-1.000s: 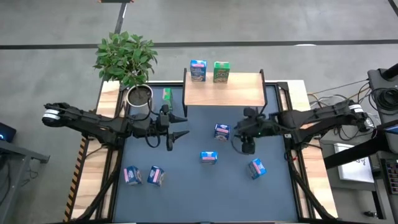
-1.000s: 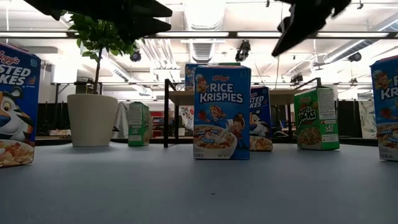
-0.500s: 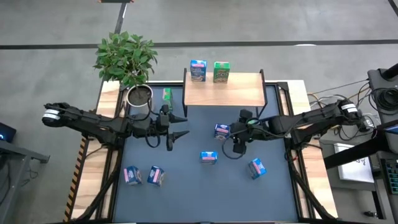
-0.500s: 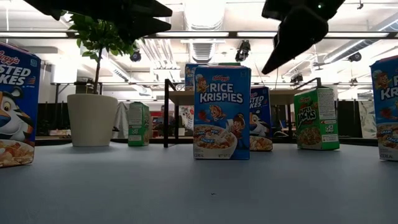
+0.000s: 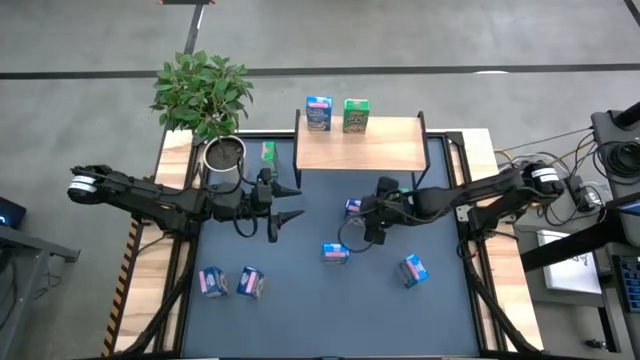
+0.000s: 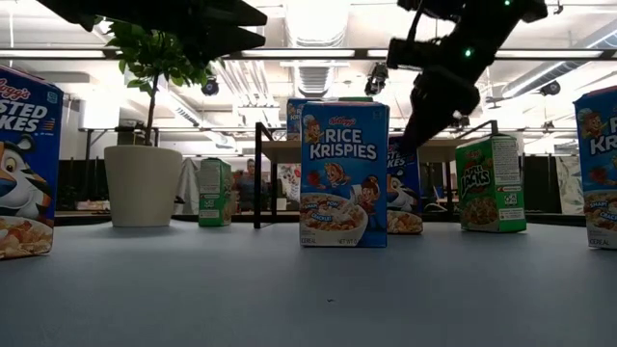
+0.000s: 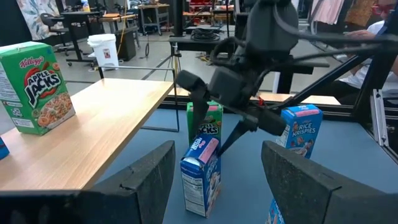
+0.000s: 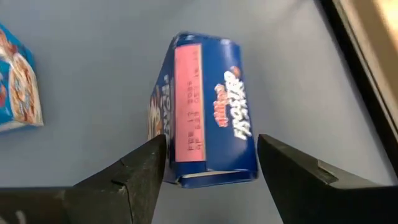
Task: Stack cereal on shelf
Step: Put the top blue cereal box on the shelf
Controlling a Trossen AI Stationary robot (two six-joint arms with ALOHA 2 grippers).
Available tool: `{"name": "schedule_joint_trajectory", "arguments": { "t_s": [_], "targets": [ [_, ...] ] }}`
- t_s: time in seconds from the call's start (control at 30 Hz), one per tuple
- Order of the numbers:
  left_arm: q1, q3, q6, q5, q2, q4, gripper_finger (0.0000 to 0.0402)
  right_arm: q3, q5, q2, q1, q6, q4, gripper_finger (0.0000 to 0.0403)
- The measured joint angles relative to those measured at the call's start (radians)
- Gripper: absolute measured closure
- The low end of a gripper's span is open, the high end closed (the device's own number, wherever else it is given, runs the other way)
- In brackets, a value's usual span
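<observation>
Hovering over the dark blue box (image 5: 353, 207) near the bench's (image 5: 300, 300) middle, just off the shelf's (image 5: 362, 146) near edge, right tool (image 5: 368, 228) spread wide, fingers (image 8: 140, 171) flanking the box top, nothing grasped. Waiting by the planter (image 5: 224, 160) toward the bench's left edge, left tool (image 5: 292, 203) parted and empty. Standing on the shelf's far edge, two boxes, blue (image 5: 319, 113) and green (image 5: 355, 115); scattered on the mat, seven.

The right gripper (image 5: 366, 222) reached in from the right side over the middle of the table, pointing down, its fingers (image 8: 140, 171) spread wide. The left gripper (image 5: 283, 204) hovered left of centre, fingers parted.
</observation>
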Motion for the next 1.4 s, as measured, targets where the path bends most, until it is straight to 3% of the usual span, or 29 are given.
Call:
{"name": "schedule_joint_trajectory", "arguments": {
  "t_s": [0.47, 0.87, 1.13, 1.4],
  "targets": [
    [0.000, 0.000, 0.000, 0.000, 0.000, 0.005, 0.0178, 0.000, -0.010, 0.007, 0.000, -0.008, -0.001, 0.0246],
    [0.000, 0.000, 0.000, -0.001, 0.000, 0.007, 0.0178, 0.002, -0.038, -0.036, 0.000, -0.010, -0.008, 0.0253],
    [0.000, 0.000, 0.000, -0.001, 0.000, 0.011, 0.0178, 0.010, -0.154, -0.167, 0.000, -0.010, -0.030, 0.0251],
    [0.000, 0.000, 0.000, -0.001, 0.000, 0.015, 0.0178, 0.208, -0.140, -0.289, -0.006, -0.011, -0.271, 0.0254]
  ]
}}
